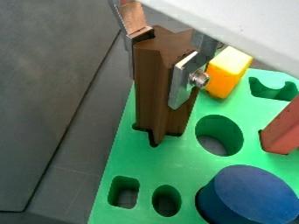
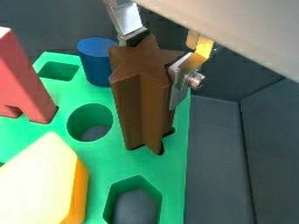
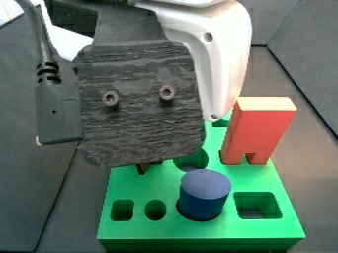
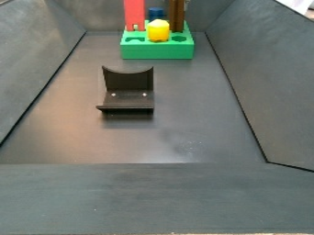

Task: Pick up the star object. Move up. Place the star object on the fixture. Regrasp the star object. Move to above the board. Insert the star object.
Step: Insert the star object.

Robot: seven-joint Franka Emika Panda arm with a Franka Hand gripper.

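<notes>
The star object (image 1: 156, 87) (image 2: 138, 101) is a tall brown star-sectioned piece held upright. My gripper (image 1: 160, 63) (image 2: 153, 66) is shut on its upper end, with a silver finger (image 1: 184, 80) (image 2: 177, 74) pressed on each side. Its lower end meets the green board (image 1: 126, 153) (image 2: 198, 171) at the star cut-out and seems to sit just inside it. In a side view the star object (image 4: 179, 13) stands over the far board (image 4: 160, 48). The fixture (image 4: 125, 90) stands apart on the floor, nearer than the board.
On the board stand a red block (image 2: 24, 79) (image 3: 258, 128), a yellow block (image 1: 230, 72) (image 2: 41, 179) and a blue cylinder (image 1: 246, 197) (image 3: 203, 195). A circle hole (image 1: 219, 134) and a hexagon hole (image 2: 138, 206) lie open. A dark wrist mount (image 3: 138, 99) hides the fingers in the other side view.
</notes>
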